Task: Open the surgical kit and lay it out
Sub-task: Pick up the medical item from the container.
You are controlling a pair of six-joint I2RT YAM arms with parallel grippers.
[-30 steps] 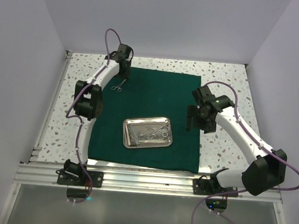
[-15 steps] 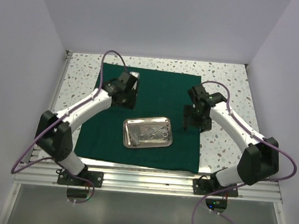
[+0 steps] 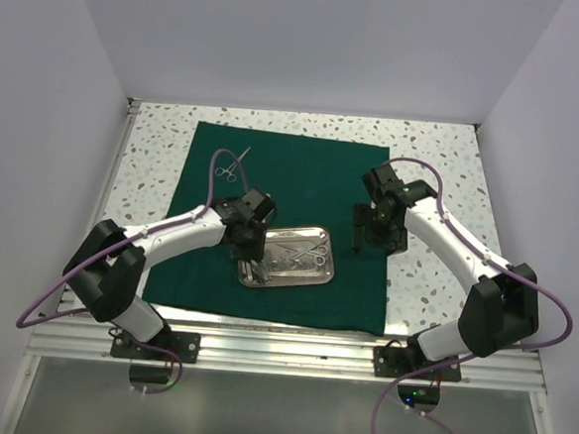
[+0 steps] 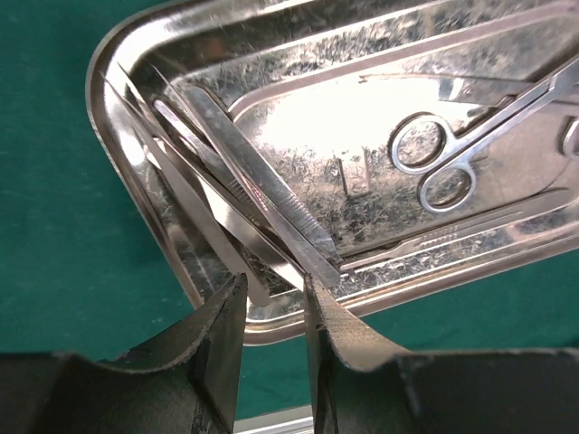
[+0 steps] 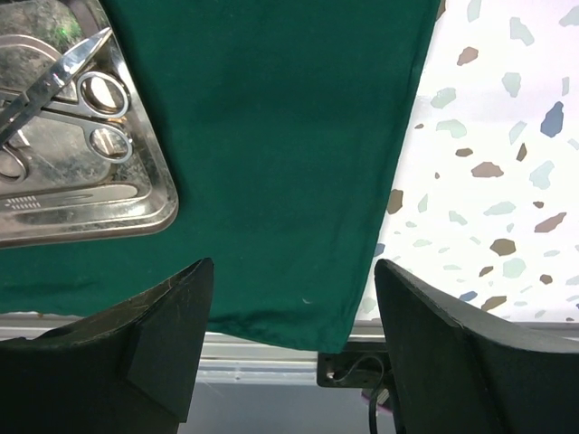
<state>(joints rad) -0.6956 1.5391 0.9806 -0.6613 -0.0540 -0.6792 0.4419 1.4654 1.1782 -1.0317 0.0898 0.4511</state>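
Observation:
The dark green cloth (image 3: 312,179) lies spread flat on the table. The steel tray (image 3: 320,275) sits on its near middle. In the left wrist view the tray (image 4: 109,63) holds tweezers and forceps (image 4: 244,190) at its left end, scissors (image 4: 434,163) and a slim scalpel handle (image 4: 434,237). My left gripper (image 3: 252,264) hangs over the tray's left end. Its jaws (image 4: 271,303) stand a narrow gap apart at the near tips of the tweezers, holding nothing. Another pair of scissors (image 3: 231,165) lies on the cloth's far left. My right gripper (image 3: 356,244) is wide open and empty (image 5: 294,271) above the cloth's right side.
The speckled tabletop (image 3: 432,167) surrounds the cloth. White walls enclose the left, back and right. An aluminium rail (image 3: 280,346) runs along the near edge, and shows below the cloth's hem in the right wrist view (image 5: 271,362).
My left arm left the scissors on the cloth's far left and swung near and right to the tray's left end. My right gripper shifted only slightly.

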